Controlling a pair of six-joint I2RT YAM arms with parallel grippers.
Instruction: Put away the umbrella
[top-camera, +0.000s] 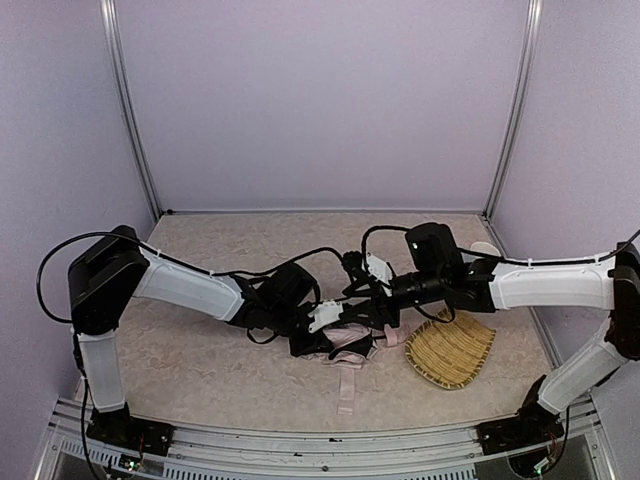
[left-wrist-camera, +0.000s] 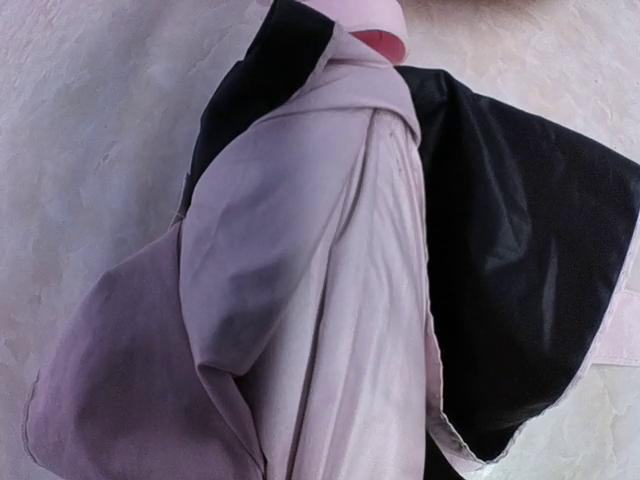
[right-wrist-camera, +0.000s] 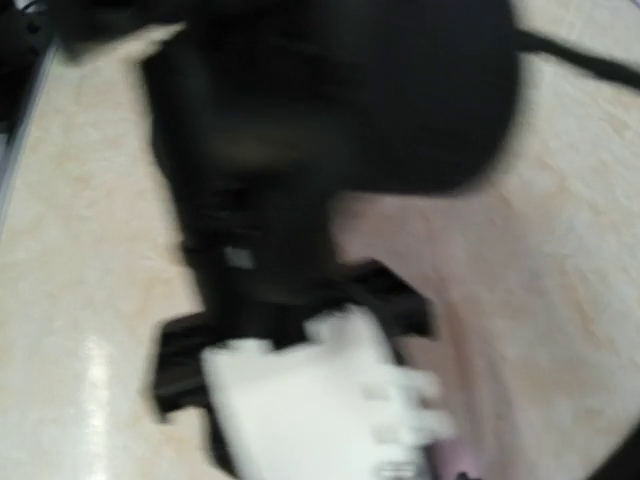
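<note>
On beige table (top-camera: 215, 372), bundled umbrella (top-camera: 350, 342), long axis left-right.

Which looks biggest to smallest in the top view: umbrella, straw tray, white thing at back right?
1. straw tray and umbrella: these look about alike. The umbrella is bunched and partly covered, so I can't rank one above the other.
2. white thing at the back right: clearly smallest, and only partly visible.
</note>
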